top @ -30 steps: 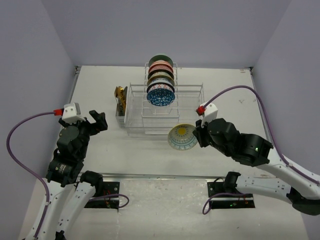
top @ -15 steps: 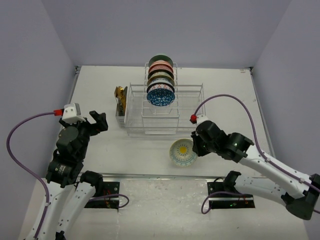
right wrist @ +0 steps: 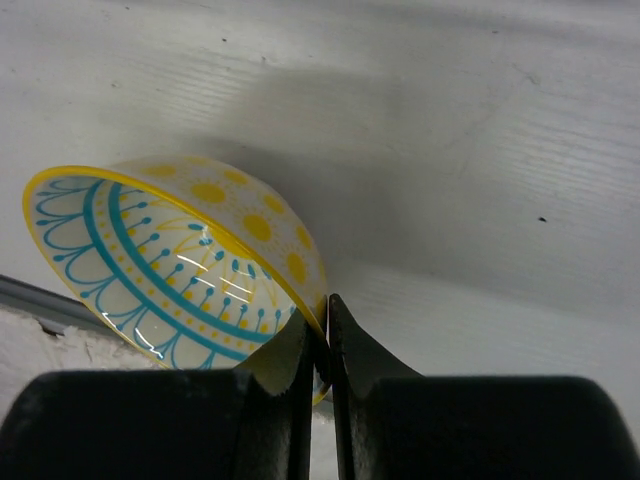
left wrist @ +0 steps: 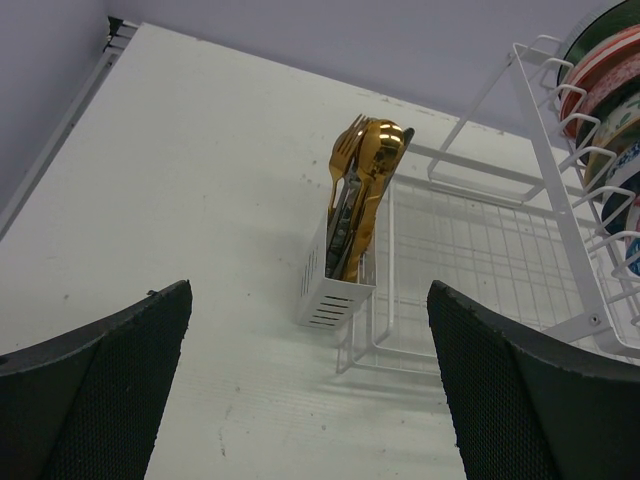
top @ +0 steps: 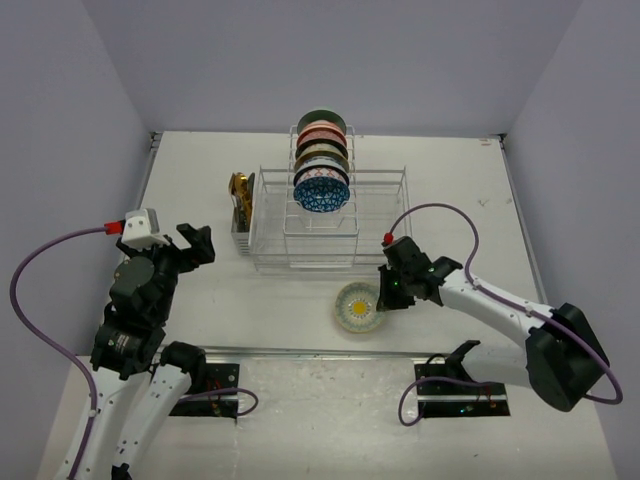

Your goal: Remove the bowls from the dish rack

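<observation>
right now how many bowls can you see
7. Six bowls stand on edge in a row in the dish rack, overlapping, so another may be hidden; the seventh, a yellow bowl, is pinched by the right gripper.

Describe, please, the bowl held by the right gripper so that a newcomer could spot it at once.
Find the white wire rack. Just in front, the right gripper pinches a bowl by its rim. It alone is outside the rack, yellow-rimmed with teal patterning.

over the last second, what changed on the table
The right hand, shut on the rim of the yellow-and-teal bowl, carried it down toward the table in front of the dish rack. The left hand stayed open and raised; the racked bowls and gold cutlery did not move.
</observation>
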Tool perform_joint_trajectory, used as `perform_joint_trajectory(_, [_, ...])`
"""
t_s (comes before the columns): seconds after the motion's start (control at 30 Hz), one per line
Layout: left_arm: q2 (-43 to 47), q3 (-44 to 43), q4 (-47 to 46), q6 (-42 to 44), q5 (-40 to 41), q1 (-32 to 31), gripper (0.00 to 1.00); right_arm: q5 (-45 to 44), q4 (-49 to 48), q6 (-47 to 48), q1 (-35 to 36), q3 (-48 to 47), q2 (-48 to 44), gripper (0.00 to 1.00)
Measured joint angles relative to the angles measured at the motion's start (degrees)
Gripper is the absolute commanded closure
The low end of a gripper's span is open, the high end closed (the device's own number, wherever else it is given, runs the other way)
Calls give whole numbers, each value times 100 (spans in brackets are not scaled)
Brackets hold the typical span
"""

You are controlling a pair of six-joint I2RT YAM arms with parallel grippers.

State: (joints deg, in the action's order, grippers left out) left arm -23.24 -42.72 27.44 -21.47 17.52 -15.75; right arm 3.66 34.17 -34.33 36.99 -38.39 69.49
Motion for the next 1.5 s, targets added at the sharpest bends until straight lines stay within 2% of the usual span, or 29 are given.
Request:
perform_joint_trajectory(0.2, [4, 0, 0, 0, -7, 0, 0, 422, -726, -286, -15, 313, 107, 98])
perform_joint_trajectory(0.37, [-4, 13, -2, 0, -39, 0, 0, 385, -866, -444, -42, 450, 17, 76])
perform_joint_trajectory(0.47, [-28, 15, -4, 0, -48, 0, 0, 273, -813, -472, -50, 527, -63, 69])
perform_joint_trajectory(0.5, [-37, 17, -4, 0, -59, 0, 0, 238, -785, -472, -57, 527, -90, 60])
perform_joint_trajectory(0.6, [-55, 22, -2, 0, -66, 0, 0, 146, -675, -492, -68, 520, -173, 54])
perform_joint_trajectory(0.8, [-111, 22, -7, 2, -94, 0, 0, -258, 109, -455, -68, 105, -907, 51])
perform_joint_trajectory(0.87, [-146, 22, -4, 2, -105, 0, 0, -463, 295, -323, -68, -245, -1338, 47])
perform_joint_trajectory(0.9, [-162, 22, -4, 2, -107, 0, 0, -538, 343, -243, -68, -411, -1541, 41])
perform_joint_trajectory(0.93, [-175, 22, -4, 2, -109, 0, 0, -608, 352, -136, -68, -566, -1744, 32])
perform_joint_trajectory(1.07, [-210, 22, -4, 2, -111, 0, 0, -896, 280, 428, -68, -1134, -2371, 30])
perform_joint_trajectory(1.23, [-284, 22, -4, 2, -118, 0, 0, -1023, -275, 1213, -59, -1552, -2524, 29])
perform_joint_trajectory(1.4, [-348, 22, -7, 2, -136, 0, 0, -1255, -756, 1943, 85, -2079, -2068, 30])
perform_joint_trajectory(1.5, [-382, 22, -9, 4, -140, 0, 0, -1639, -994, 2376, 424, -2594, -1528, 31])
